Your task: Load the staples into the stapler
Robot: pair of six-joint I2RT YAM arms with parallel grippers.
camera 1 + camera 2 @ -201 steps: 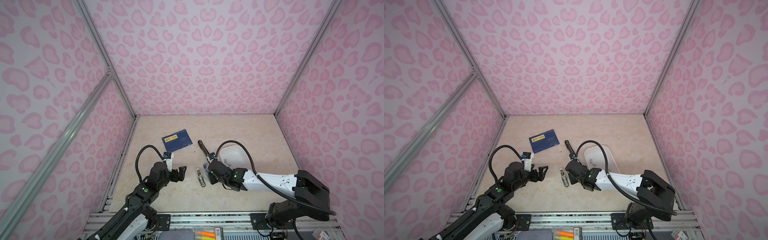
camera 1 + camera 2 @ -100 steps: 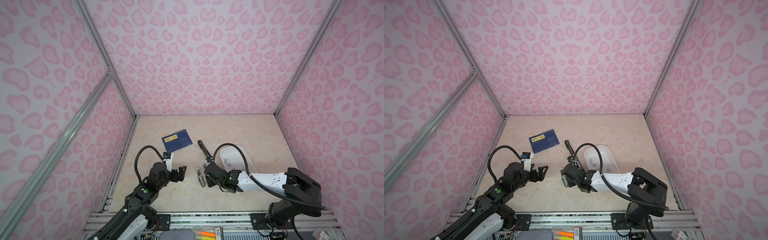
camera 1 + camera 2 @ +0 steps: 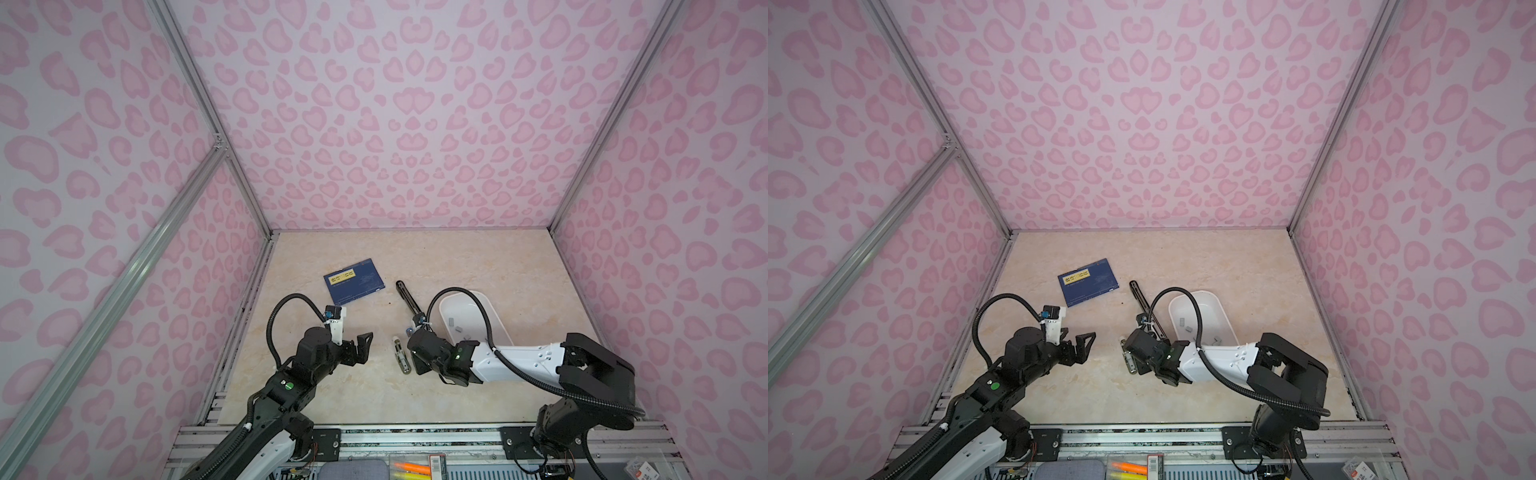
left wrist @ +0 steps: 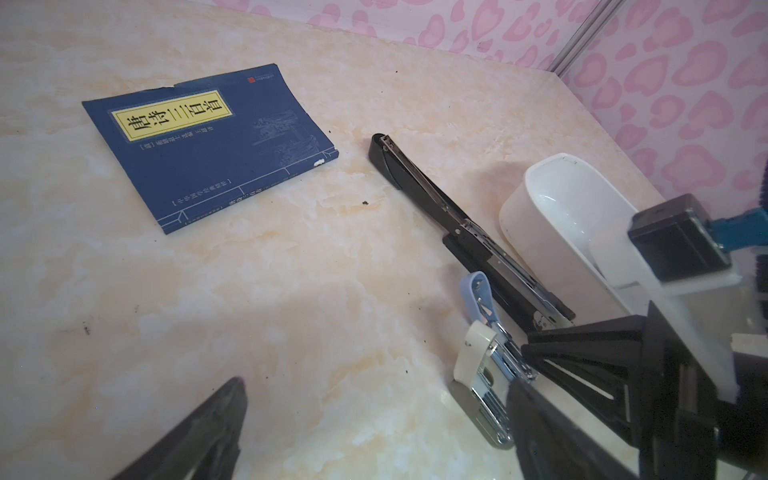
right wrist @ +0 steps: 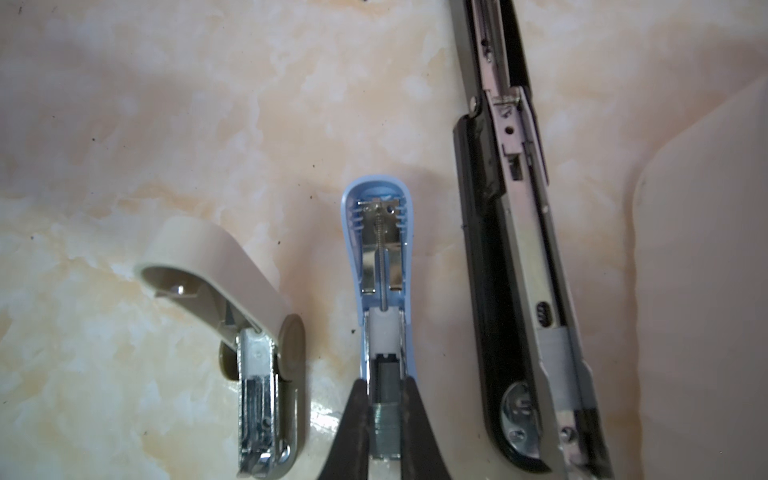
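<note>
Right claw (image 5: 384, 401): clamped on a grey strip of staples (image 5: 386, 432), at the open channel of the blue stapler (image 5: 376, 249). Left claw (image 3: 360, 347): spread wide, holding nothing, well apart. Beyond it, blue book (image 4: 208, 141), yellow label 唐诗三百首. Then white tray (image 3: 446, 299) with loose strips (image 3: 452, 321), long black stapler (image 4: 457, 220) and beige stapler (image 5: 266, 374), flanking on the tabletop (image 4: 291, 291).

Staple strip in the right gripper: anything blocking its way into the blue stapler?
Nothing visible does. The right gripper holds the staple strip at the open channel of the blue stapler; the beige stapler and black stapler lie beside it.
</note>
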